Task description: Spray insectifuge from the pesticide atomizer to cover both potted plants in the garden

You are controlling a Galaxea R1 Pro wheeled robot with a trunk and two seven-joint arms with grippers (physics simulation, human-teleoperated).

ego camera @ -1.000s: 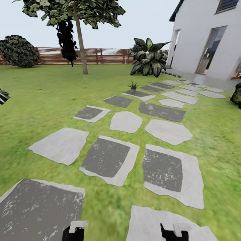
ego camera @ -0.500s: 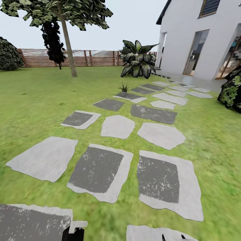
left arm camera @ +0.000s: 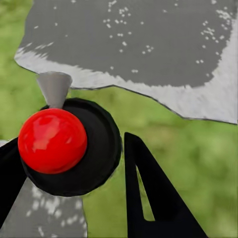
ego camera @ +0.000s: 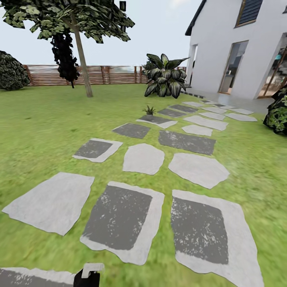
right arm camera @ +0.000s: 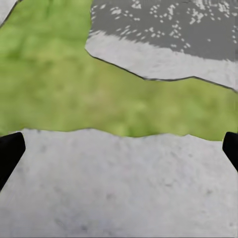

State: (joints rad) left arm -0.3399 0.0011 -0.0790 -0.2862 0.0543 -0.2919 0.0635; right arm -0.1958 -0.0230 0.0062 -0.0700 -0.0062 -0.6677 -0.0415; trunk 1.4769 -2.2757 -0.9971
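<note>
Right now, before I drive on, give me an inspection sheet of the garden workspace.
Surface: lawn with grey stepping stones.
Job's things: one potted plant beside the far stones; black round thing with a red ball and grey cone, possibly the atomizer.
Clutter: nothing seen.
Tools: left tool flanks that black round thing, grip unclear; right tool open.
Cables: nothing seen.
Surroundings: tree, broad-leaved bush, fence, house.
</note>
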